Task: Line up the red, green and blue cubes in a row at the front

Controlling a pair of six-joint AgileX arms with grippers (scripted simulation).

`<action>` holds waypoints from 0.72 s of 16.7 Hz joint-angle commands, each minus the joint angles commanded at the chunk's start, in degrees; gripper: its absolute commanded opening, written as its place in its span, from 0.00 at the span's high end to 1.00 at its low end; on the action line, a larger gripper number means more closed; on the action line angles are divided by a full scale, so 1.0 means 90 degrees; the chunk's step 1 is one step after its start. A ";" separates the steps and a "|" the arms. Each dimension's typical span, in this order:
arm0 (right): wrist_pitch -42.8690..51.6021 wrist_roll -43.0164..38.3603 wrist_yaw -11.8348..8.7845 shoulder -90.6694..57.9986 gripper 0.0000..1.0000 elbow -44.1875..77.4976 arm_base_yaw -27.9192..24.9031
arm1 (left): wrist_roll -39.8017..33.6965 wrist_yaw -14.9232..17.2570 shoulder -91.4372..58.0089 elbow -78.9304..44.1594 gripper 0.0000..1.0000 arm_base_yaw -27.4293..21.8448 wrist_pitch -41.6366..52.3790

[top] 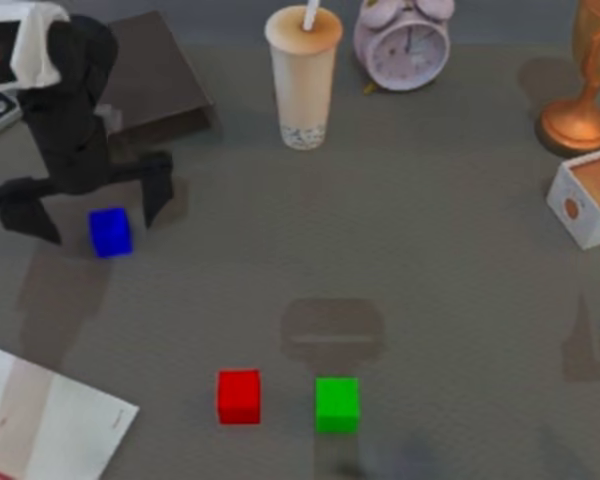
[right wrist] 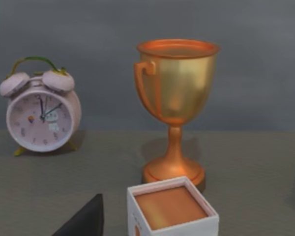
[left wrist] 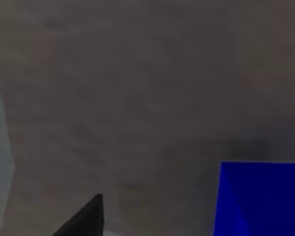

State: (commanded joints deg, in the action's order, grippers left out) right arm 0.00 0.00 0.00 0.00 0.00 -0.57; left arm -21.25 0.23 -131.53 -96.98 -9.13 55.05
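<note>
The blue cube lies at the left of the table, between the spread dark fingers of my left gripper, which stands open over it. In the left wrist view the blue cube sits close beside one fingertip, apart from it. The red cube and the green cube rest side by side near the front edge, a small gap between them. My right arm is outside the top view; its wrist view shows one fingertip set wide to the side, holding nothing.
Along the back stand a drink cup, a pink alarm clock and a gold trophy. A white and tan box sits at the right edge. A dark book lies back left, a paper sheet front left.
</note>
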 joint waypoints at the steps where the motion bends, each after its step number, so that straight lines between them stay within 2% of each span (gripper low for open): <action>1: 0.0000 0.0000 0.0000 0.0000 0.00 0.0000 0.0000 | -0.0001 0.0001 -0.0060 0.0105 0.00 -0.0002 -0.0145; 6: 0.0000 0.0000 0.0000 0.0000 0.00 0.0000 0.0000 | -0.0003 0.0001 -0.0105 0.0175 0.00 -0.0003 -0.0235; 12: 0.0000 0.0000 0.0000 0.0000 0.00 0.0000 0.0000 | -0.0003 0.0001 -0.0105 0.0175 0.45 -0.0003 -0.0235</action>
State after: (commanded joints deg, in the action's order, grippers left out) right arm 0.00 0.00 0.00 0.00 0.00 -0.57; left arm -21.27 0.24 -132.48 -95.41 -9.15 52.93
